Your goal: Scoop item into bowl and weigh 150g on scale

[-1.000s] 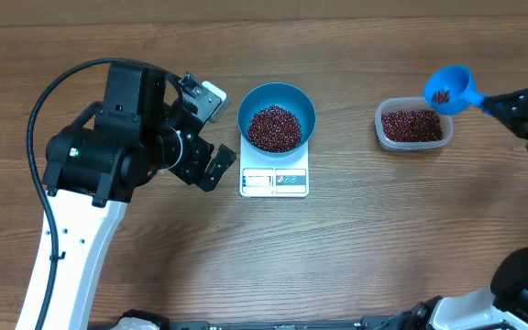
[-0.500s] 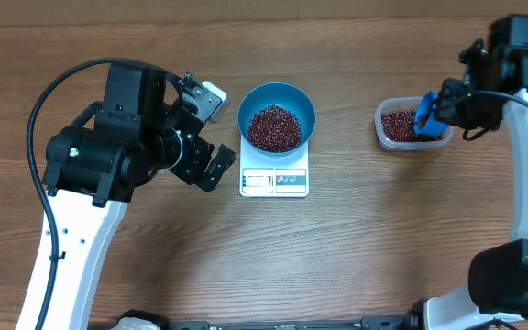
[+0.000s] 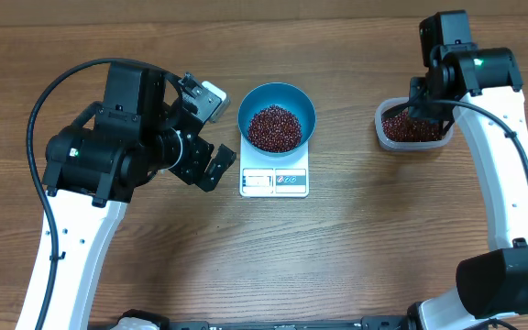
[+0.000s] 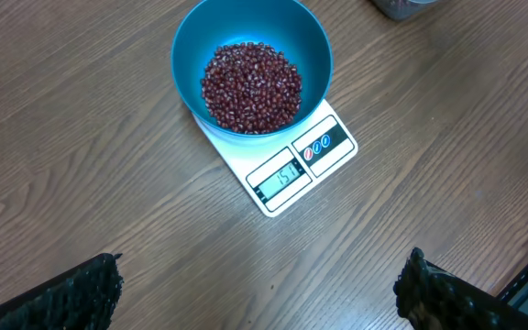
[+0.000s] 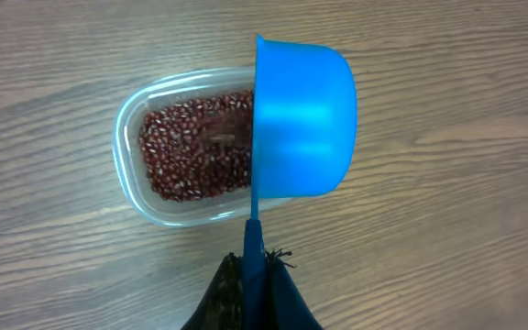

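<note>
Clamps scoop (image 5: 302,119) handle in right gripper (image 5: 255,275), cup straight ahead of its fingers (image 5: 216,298) over tub (image 5: 154,209) of beans (image 5: 191,151); spreads left gripper (image 4: 259,293) wide, empty, bowl (image 4: 200,37) on scale (image 4: 337,147) ahead.

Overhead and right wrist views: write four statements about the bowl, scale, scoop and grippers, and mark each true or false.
1. The bowl sits on the scale. True.
2. The left gripper holds the scoop. False: it is open and empty, and the right gripper is shut on the scoop's handle.
3. The scoop is over one end of the clear tub. True.
4. The bowl is empty. False: it holds a heap of beans.
</note>
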